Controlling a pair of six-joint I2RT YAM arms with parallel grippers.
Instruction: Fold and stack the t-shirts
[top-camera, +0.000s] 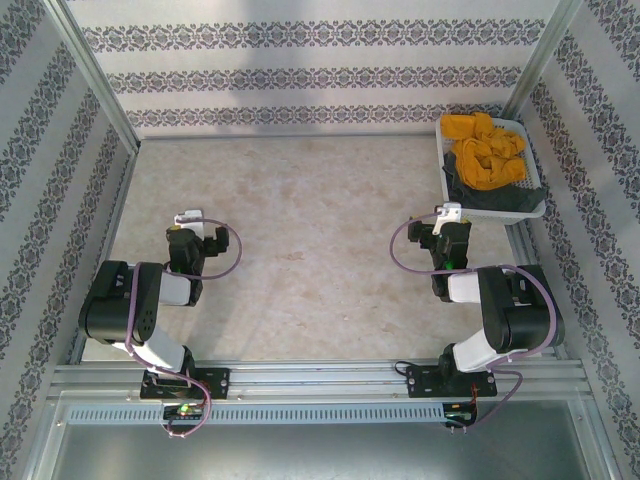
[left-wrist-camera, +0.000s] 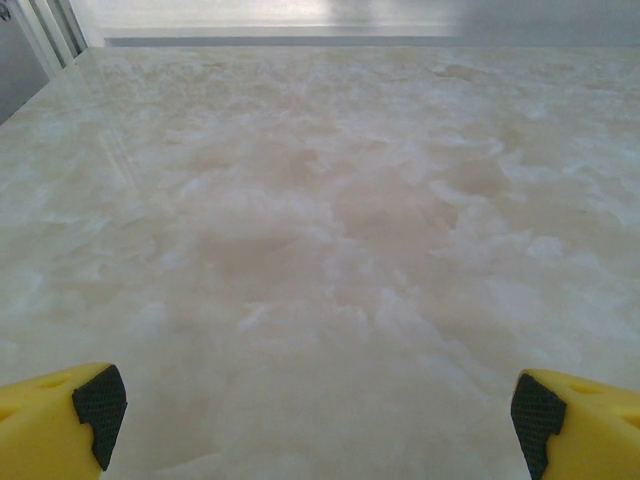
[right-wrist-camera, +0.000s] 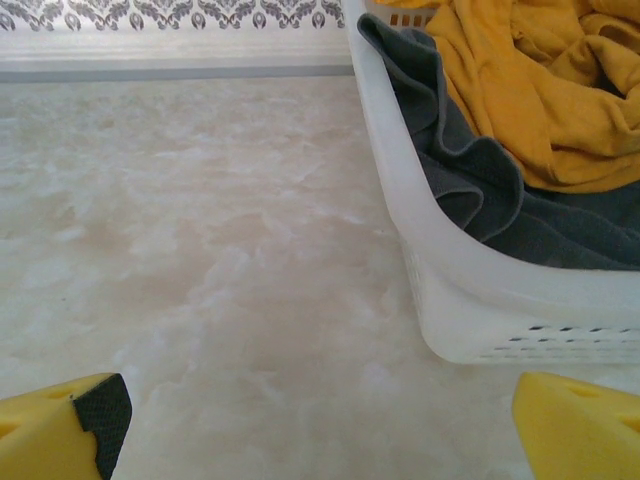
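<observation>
Two t-shirts lie crumpled in a white lattice basket (top-camera: 530, 205) at the back right of the table. The orange-yellow t-shirt (top-camera: 485, 150) (right-wrist-camera: 530, 90) is on top of the charcoal grey t-shirt (top-camera: 480, 200) (right-wrist-camera: 480, 180), whose edge lies inside the basket's near rim. My right gripper (top-camera: 448, 215) (right-wrist-camera: 320, 440) is open and empty, low over the table just in front of the basket's near left corner. At the left side, the left gripper (top-camera: 190, 220) (left-wrist-camera: 315, 430) is open too, with bare tabletop between its yellow fingers (left-wrist-camera: 60, 420).
The marbled beige tabletop (top-camera: 300, 230) spreads between and beyond both arms. Patterned walls with metal posts close it off at the back and sides. An aluminium rail (top-camera: 320, 375) runs along the near edge under the arm bases.
</observation>
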